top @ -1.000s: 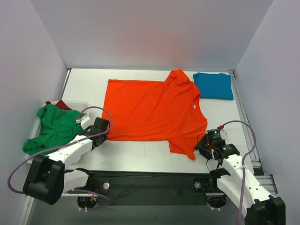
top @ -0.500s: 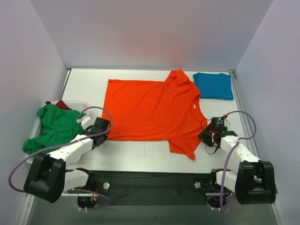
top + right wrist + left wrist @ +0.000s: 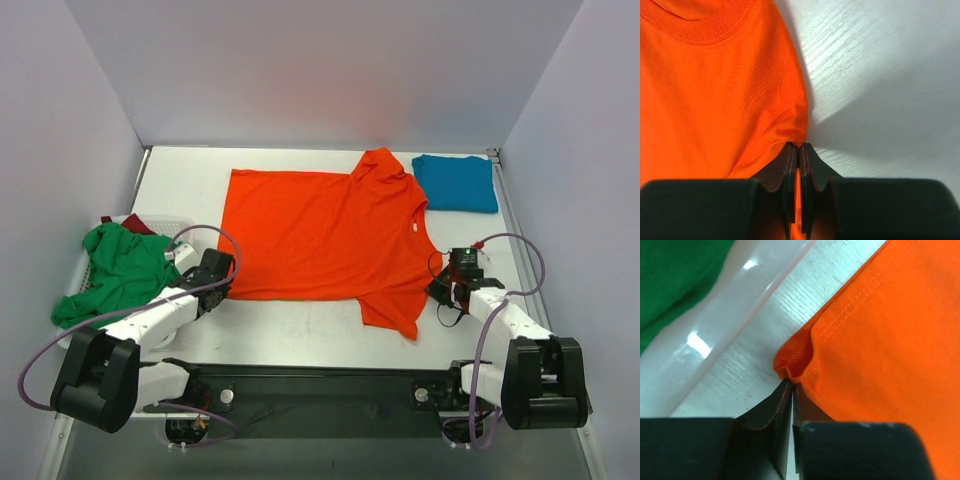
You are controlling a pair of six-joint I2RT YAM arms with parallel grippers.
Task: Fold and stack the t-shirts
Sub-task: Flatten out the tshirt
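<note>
The bright orange-red t-shirt (image 3: 330, 235) lies spread flat mid-table, collar to the right. My left gripper (image 3: 222, 287) is shut on its near-left hem corner, which is bunched at the fingertips in the left wrist view (image 3: 791, 385). My right gripper (image 3: 441, 290) is shut on the shirt's edge beside the collar (image 3: 700, 30), with cloth pinched between the jaws (image 3: 799, 146). A folded teal blue t-shirt (image 3: 455, 183) lies at the back right. A green t-shirt (image 3: 118, 270) and a dark red one (image 3: 135, 225) sit heaped at the left.
A white plastic basket (image 3: 168, 221) at the left edge holds the green and dark red shirts; its rim (image 3: 730, 315) shows close to my left gripper. The orange shirt's near sleeve (image 3: 395, 315) hangs toward the front edge. Walls enclose the table on three sides.
My right gripper has moved a little back and to the right, up to the shirt's edge beside the collar, and its arm has folded in. The left gripper and the shirts have not moved.
</note>
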